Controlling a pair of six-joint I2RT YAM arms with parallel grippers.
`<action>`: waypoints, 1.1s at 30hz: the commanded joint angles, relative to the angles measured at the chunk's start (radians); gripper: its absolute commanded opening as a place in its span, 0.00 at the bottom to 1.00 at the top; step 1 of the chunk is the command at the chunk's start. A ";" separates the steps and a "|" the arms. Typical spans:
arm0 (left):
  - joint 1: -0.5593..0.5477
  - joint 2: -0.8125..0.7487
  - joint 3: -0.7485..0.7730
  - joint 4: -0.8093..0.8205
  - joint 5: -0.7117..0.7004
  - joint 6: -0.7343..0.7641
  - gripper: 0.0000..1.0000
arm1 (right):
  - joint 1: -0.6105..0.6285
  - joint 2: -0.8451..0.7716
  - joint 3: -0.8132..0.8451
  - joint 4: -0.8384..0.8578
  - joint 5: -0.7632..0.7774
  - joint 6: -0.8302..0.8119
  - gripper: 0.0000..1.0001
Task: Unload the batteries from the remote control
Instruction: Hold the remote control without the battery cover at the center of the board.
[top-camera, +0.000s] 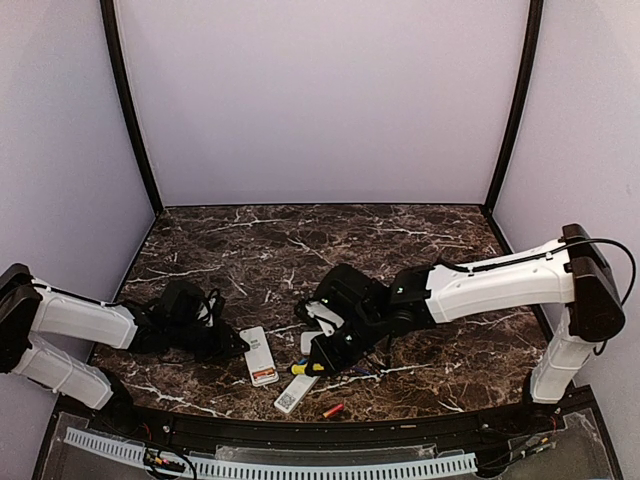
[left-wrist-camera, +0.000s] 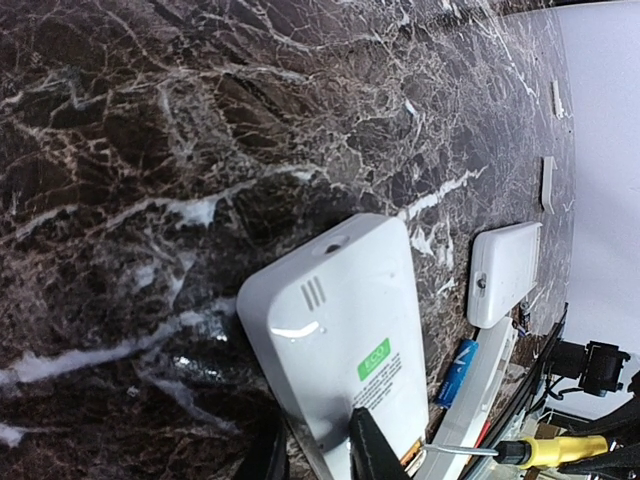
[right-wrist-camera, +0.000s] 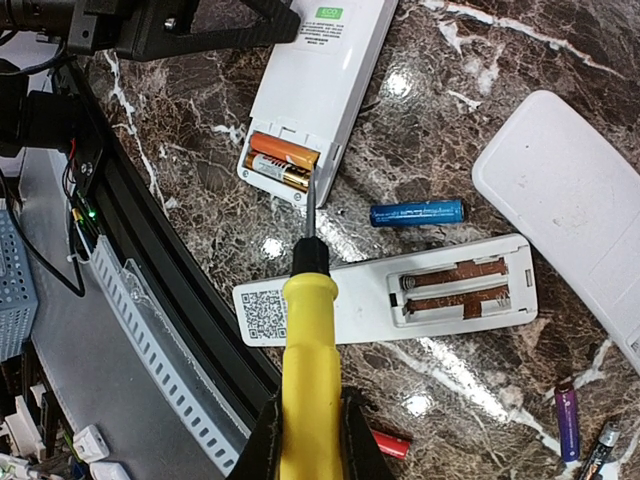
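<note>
- Your right wrist view best showed the orange batteries (right-wrist-camera: 283, 160) inside the remote (right-wrist-camera: 318, 80).
- Your right gripper (right-wrist-camera: 310, 432) pinched the screwdriver (right-wrist-camera: 308, 330); whether the left gripper (left-wrist-camera: 320, 447) gripped, you couldn't tell.
- The table (top-camera: 300, 240) edge sat close; bare marble lay beyond.

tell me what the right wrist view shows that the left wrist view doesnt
Only the right wrist view: the whole open bay of the white plastic ECO-labelled remote holding two orange cylindrical batteries, a second white remote's empty bay, a purple battery, a red battery. Only the left wrist view: two small white rectangular covers far off. Both: that ECO remote, a loose blue battery, the yellow-handled screwdriver.
</note>
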 joint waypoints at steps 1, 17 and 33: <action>0.002 0.006 -0.003 -0.031 -0.002 0.012 0.20 | 0.010 0.027 0.025 0.005 0.016 0.007 0.00; 0.001 -0.002 -0.008 -0.031 0.003 0.010 0.13 | 0.012 0.024 0.048 -0.033 0.074 0.017 0.00; 0.001 -0.023 -0.013 -0.042 -0.003 0.005 0.12 | 0.033 0.021 0.086 -0.060 0.085 -0.003 0.00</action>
